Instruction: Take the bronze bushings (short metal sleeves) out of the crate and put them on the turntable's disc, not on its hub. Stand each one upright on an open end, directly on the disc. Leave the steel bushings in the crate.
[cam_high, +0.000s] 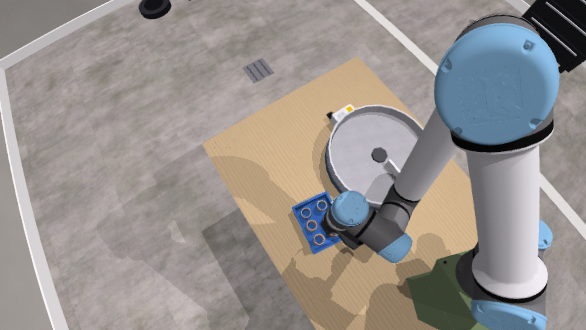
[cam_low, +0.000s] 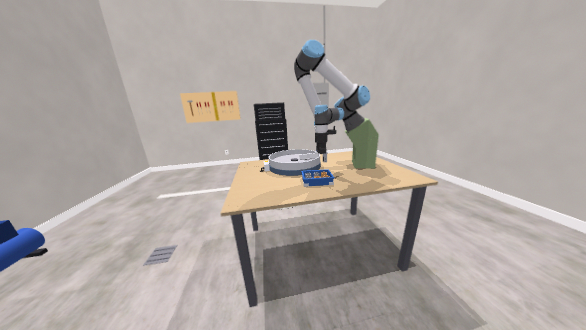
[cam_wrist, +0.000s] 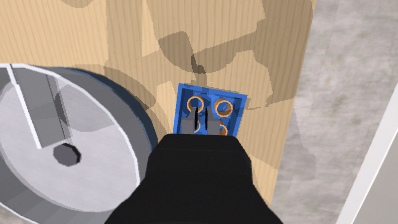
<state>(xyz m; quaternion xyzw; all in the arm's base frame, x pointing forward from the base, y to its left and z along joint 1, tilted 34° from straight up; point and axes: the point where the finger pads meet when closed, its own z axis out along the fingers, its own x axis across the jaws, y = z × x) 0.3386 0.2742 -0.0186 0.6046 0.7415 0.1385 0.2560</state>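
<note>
A small blue crate sits on the wooden table beside the turntable. Bronze bushings stand in it with open ends up. Two greyer steel bushings stand at its far end. The turntable's grey disc has a dark hub and carries no bushing. My gripper hangs above the crate's near end. Its fingers stand a little apart with nothing between them. The wrist hides part of the crate in the top view.
A flat grey bar runs from the hub to the disc's raised rim. The arm's green pedestal stands on the table behind the crate. The table edge lies just past the crate.
</note>
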